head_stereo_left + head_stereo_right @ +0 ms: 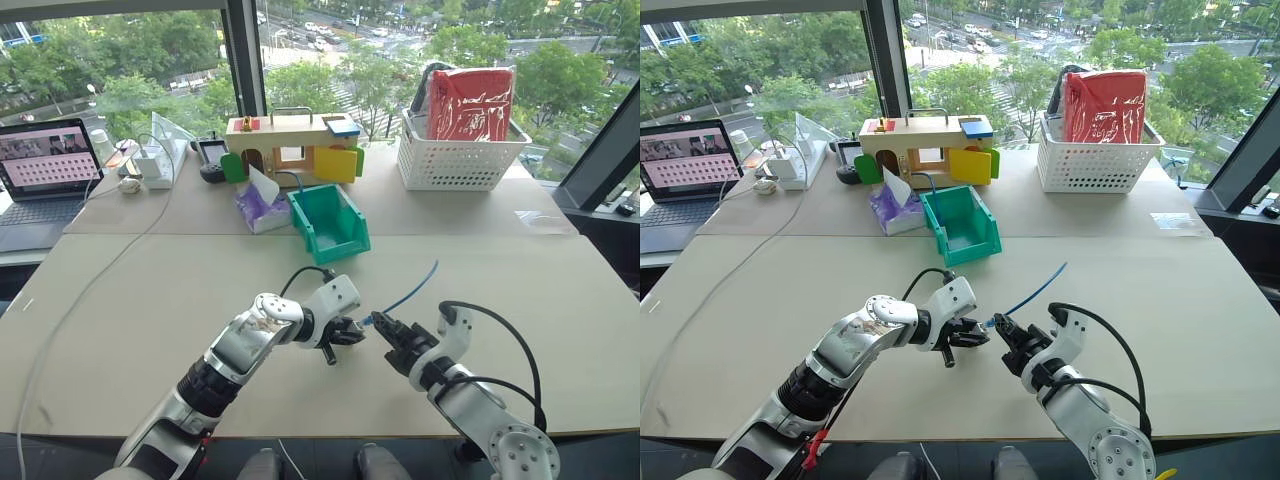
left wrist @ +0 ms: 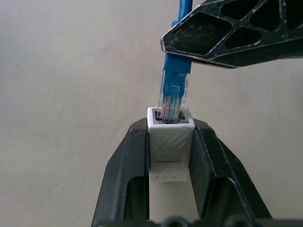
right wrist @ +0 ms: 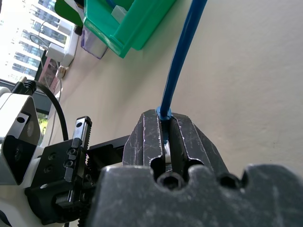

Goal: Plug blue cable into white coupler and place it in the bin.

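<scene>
2 blue cables (image 1: 415, 288), 2 white couplers (image 2: 169, 144), 1 green bin (image 1: 330, 225), 1 white basket (image 1: 458, 160), 1 laptop (image 1: 45, 170), 2 tools.

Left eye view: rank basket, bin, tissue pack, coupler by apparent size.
Largest to smallest:
1. basket
2. bin
3. tissue pack
4. coupler, a tiny speck in the left claw

Basket sits farther back yet looks biggest, so that order is safe.

A wooden toy house (image 1: 292, 146) sits at twelve o'clock on the table (image 1: 140, 290), a purple tissue pack (image 1: 262, 207) just before it. A white lattice basket (image 1: 458, 158) holding a red bag (image 1: 470, 102) stands at one o'clock. An open laptop (image 1: 45, 170) rests at ten o'clock, a white cord (image 1: 75, 300) trailing from there.
</scene>
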Motion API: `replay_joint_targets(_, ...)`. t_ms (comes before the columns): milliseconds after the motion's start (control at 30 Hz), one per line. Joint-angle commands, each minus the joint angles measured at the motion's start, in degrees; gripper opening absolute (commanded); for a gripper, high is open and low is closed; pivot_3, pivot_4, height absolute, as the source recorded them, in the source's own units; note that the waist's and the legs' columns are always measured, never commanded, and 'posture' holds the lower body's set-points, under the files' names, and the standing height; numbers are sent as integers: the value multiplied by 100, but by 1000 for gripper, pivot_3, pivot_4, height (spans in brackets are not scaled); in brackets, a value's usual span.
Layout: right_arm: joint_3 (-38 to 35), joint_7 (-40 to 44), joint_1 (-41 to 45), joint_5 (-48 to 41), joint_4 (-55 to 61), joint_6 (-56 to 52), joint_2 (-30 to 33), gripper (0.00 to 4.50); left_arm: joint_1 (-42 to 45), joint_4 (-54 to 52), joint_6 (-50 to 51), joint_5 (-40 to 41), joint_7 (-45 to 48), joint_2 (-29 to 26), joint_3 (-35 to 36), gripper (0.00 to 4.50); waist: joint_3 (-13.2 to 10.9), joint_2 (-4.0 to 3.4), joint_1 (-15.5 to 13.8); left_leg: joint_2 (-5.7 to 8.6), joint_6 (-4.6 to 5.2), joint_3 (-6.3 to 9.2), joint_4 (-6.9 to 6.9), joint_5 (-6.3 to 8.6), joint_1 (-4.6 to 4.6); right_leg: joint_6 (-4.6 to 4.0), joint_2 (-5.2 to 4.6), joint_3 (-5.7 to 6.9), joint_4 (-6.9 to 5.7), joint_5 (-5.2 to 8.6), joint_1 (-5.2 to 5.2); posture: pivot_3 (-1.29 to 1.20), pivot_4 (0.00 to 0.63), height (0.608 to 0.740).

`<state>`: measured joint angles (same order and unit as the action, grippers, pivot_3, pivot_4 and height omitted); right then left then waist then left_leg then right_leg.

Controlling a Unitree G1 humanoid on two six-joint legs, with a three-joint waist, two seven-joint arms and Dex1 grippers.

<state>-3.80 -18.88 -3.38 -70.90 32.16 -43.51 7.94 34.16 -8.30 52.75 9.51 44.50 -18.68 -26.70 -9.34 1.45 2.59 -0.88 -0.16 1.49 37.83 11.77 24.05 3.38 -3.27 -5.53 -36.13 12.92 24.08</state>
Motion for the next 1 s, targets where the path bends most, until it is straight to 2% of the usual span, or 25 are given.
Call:
replay_joint_targets(33, 43, -13, -20, -29, 61, -32, 34, 0, -137, 68, 131, 22, -7, -37, -130, 647, 0, 0, 0, 0, 0, 0, 0, 0, 0, 0, 0, 0, 0, 0, 0, 0, 150, 733)
replay_joint_targets(567, 505, 39, 393, 466, 60, -546, 580, 0, 25, 73, 96, -120, 13, -129, -384, 647, 12, 4, 19, -1, 0, -2, 0, 0, -19, -1, 1, -2, 0, 1, -14, 0, 150, 733)
replay_joint_targets(1000, 486, -77, 400, 265, 221, -784, 585, 0, -30, 68, 127, -81, -67, -76, -456, 647, 18, 5, 8, -2, 0, -2, -1, 0, -25, -3, 3, -3, 1, 3, -20, 0, 150, 733)
